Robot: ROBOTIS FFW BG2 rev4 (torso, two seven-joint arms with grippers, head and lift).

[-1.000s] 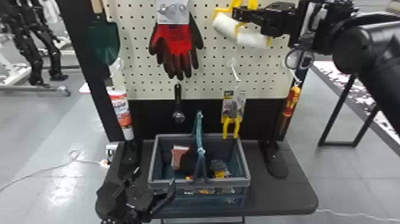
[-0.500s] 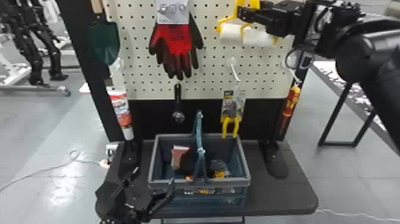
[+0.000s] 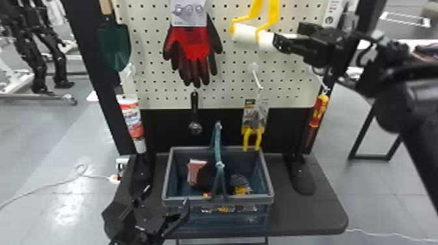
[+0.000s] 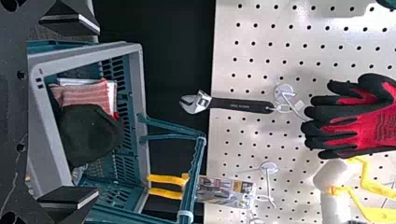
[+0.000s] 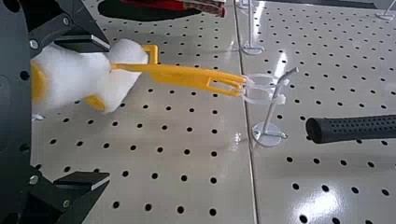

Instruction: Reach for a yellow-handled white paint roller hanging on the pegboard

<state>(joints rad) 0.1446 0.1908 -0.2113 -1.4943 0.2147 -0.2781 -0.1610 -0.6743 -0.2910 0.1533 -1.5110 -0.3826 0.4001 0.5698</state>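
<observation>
Two white rollers with yellow frames hang in front of the pegboard; in the head view the left roller (image 3: 246,32) and right roller (image 3: 268,41) lie almost end to end, tilted. My right gripper (image 3: 288,36) is beside the right roller's end, open. From the right wrist, the open gripper (image 5: 109,111) has the fluffy rollers (image 5: 70,79) close by its upper finger; a yellow handle (image 5: 187,77) runs to ties on a peg hook (image 5: 275,102). My left gripper (image 3: 167,197) stays parked low before the basket; the left wrist view shows this gripper (image 4: 98,111) open.
Red-black gloves (image 3: 195,49), a wrench (image 3: 195,114), yellow-handled pliers (image 3: 252,138) and a green trowel (image 3: 114,45) hang around the board. A grey-rimmed basket (image 3: 216,197) with items stands on the black table (image 3: 303,211). A black grip (image 5: 350,128) shows near the hook.
My right gripper has moved down and to the right, from over the yellow frames to the rollers' right end. The rollers have shifted left and tilted. My left arm has kept still.
</observation>
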